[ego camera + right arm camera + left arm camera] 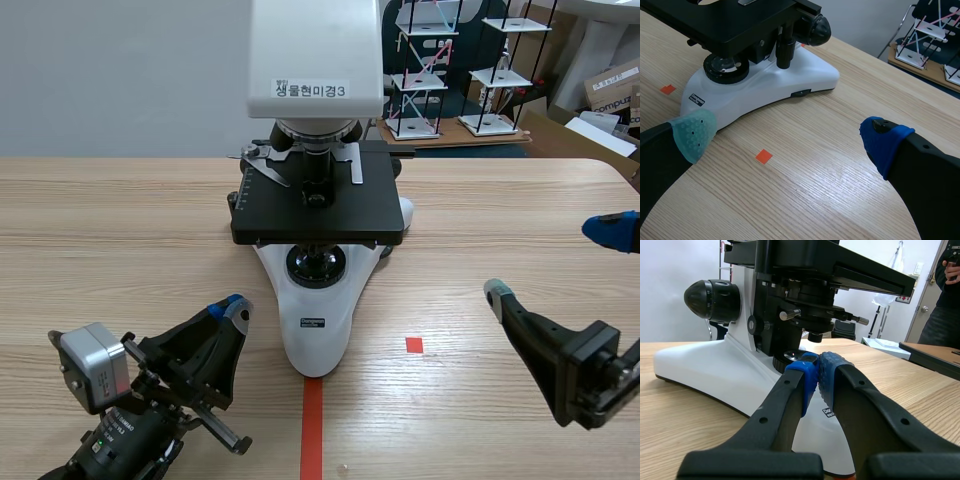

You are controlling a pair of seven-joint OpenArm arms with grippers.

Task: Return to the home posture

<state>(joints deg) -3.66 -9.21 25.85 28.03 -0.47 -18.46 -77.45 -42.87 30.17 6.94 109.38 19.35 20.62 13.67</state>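
I counted one microscope (318, 215) mid-tabletop, nearer far edge. Two grippers: left gripper (232, 306) toward near-left corner, pads pressed together, empty, just beside microscope base; right gripper (552, 262) by right edge, fingers spread wide.

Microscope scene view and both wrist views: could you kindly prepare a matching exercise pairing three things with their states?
Things:
1. left gripper
2. right gripper
3. microscope

States:
a. open, holding nothing
b. standing upright on the table
c. shut on nothing, close to the white base

Pairs: 1-c, 2-a, 3-b.
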